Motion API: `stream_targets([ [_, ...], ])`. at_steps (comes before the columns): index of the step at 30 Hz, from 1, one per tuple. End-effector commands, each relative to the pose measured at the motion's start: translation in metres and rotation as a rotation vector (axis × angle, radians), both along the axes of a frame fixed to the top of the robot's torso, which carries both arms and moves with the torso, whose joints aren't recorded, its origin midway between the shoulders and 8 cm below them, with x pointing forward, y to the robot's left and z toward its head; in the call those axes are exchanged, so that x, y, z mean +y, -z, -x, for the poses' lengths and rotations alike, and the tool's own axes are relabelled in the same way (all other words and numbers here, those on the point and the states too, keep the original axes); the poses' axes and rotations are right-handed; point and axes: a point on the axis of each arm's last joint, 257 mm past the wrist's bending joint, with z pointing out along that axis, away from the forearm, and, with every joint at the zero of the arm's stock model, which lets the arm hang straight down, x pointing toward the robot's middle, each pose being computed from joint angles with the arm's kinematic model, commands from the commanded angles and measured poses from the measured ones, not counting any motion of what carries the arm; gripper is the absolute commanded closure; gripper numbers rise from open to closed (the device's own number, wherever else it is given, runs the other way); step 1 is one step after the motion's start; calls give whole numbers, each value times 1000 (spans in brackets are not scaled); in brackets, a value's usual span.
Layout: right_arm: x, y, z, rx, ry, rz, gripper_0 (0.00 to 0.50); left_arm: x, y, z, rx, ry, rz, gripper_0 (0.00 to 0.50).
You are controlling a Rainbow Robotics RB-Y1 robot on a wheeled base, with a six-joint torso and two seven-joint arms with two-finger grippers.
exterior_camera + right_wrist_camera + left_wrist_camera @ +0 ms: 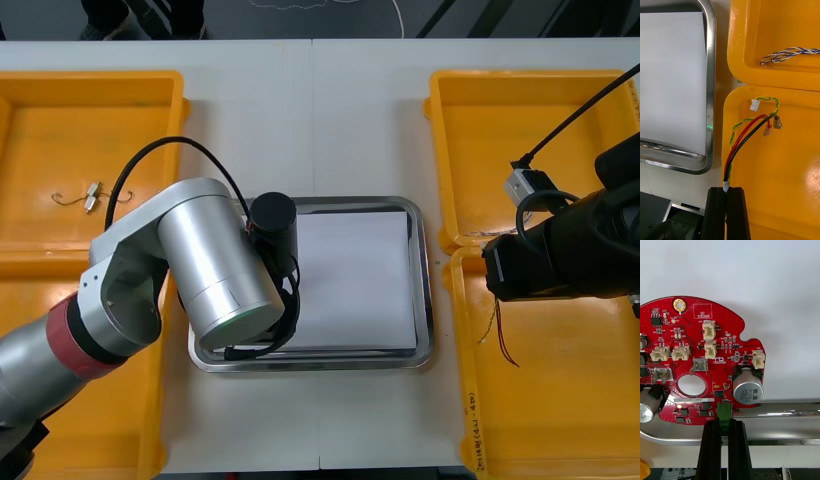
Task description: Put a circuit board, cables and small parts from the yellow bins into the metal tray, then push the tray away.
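Note:
A round red circuit board [696,363] is held over the white inside of the metal tray [425,300]. My left gripper [724,425] is shut on a green connector at the board's edge, just above the tray's shiny rim [782,408]. In the front view my left arm [210,260] covers the tray's left part. My right gripper [727,195] is shut on a red and yellow cable [748,129] with a black wire and a white plug, over the near right yellow bin [560,400]. The cable's loose ends [500,338] dangle below that gripper.
A twisted blue and white cable [790,53] lies in the far right bin [520,150]. A small metal part [92,195] with thin wire sits in the far left bin [60,150]. The tray's rim [710,93] runs close beside the right bins.

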Motion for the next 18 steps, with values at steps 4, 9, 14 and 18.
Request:
stream_targets([
  [4, -6, 3, 2, -11, -47, 45, 500, -7, 18, 16, 16, 66, -16, 500],
  [9, -7, 2, 1, -14, -45, 48, 500, -10, 20, 20, 26, 86, -11, 500],
  [14, -7, 2, 1, -14, -45, 48, 500, -17, 24, 22, 26, 109, 2, 500],
  [18, -7, 2, 1, -14, -45, 48, 500, -19, 27, 22, 20, 144, -6, 500],
])
